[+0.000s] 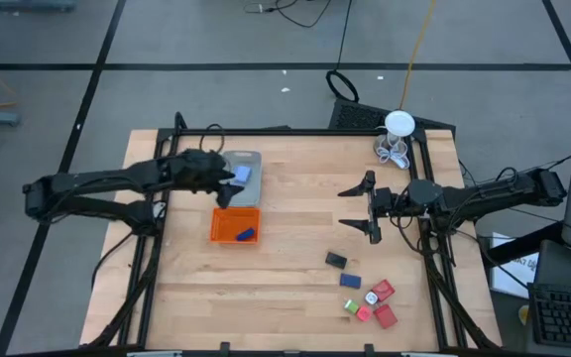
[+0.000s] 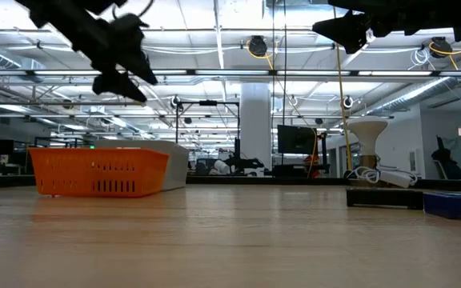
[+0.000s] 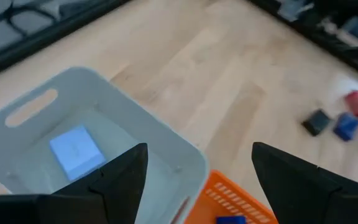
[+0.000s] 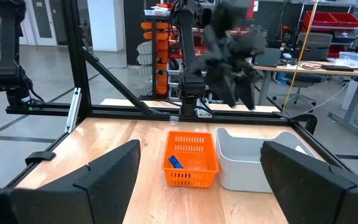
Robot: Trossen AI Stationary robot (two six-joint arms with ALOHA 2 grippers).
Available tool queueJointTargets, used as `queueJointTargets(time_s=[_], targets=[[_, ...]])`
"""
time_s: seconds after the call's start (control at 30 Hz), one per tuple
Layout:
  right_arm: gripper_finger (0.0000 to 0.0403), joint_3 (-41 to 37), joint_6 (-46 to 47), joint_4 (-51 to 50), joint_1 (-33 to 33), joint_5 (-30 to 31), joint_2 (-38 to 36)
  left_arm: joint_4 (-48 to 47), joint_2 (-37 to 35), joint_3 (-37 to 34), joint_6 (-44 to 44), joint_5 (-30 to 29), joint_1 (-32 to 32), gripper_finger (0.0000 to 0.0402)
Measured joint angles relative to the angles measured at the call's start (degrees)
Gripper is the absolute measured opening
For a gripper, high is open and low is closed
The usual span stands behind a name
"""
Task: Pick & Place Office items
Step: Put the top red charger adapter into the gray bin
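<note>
Even, bright overhead light fills the scene, coming from long ceiling strips seen in the low view, and the wooden table (image 1: 295,228) shows only soft, faint shadows with a mild sheen. In the left wrist view the 2 dark fingers (image 3: 114,183) are blurred at their edges, and the small pieces (image 3: 344,121) far beyond them are smeared and out of focus. In the right wrist view the other arm (image 4: 229,43) beyond the fingers is motion-blurred, while the low view's near tabletop is soft.

Two trays (image 1: 250,160) sit touching toward the table's (image 1: 295,288) left, one item (image 1: 243,175) in the far tray, another (image 1: 246,235) in the near one. Rest of the items (image 1: 365,290) are bunched at the near right corner.
</note>
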Motion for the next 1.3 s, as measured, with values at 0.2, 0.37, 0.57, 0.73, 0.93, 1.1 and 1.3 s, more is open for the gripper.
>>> queueJointTargets(time_s=[0.2,0.37,0.57,0.73,0.93,1.1,1.3], targets=[[0.0320,0.00,0.00,-0.01,0.01,0.96,-0.01,-5.02,-8.56,0.00,0.29,3.00,-1.79,0.0292],[0.0320,0.00,0.04,0.05,0.12,0.99,-0.02,-4.75,-12.44,0.00,6.35,-0.07,-7.20,0.0292],[0.0320,0.00,0.04,0.00,1.94,0.87,-1.67,-4.29,-13.55,0.00,9.31,-5.45,-15.08,0.0292],[0.0320,0.00,0.34,-0.79,4.97,-2.99,-3.84,-2.14,-13.51,-0.73,10.51,-10.80,-20.65,0.0292],[0.0320,0.02,5.12,-4.79,8.09,-6.62,-6.52,11.13,-15.62,-8.68,14.45,-12.56,-24.58,0.0292],[0.0320,0.02,10.58,-9.86,11.40,-6.66,-9.20,19.88,-18.00,-18.45,11.82,-12.58,-25.56,0.0292],[0.0320,0.02,11.74,-9.84,17.05,-6.66,-12.07,23.65,-24.98,-24.84,10.00,-12.01,-26.21,0.0292]])
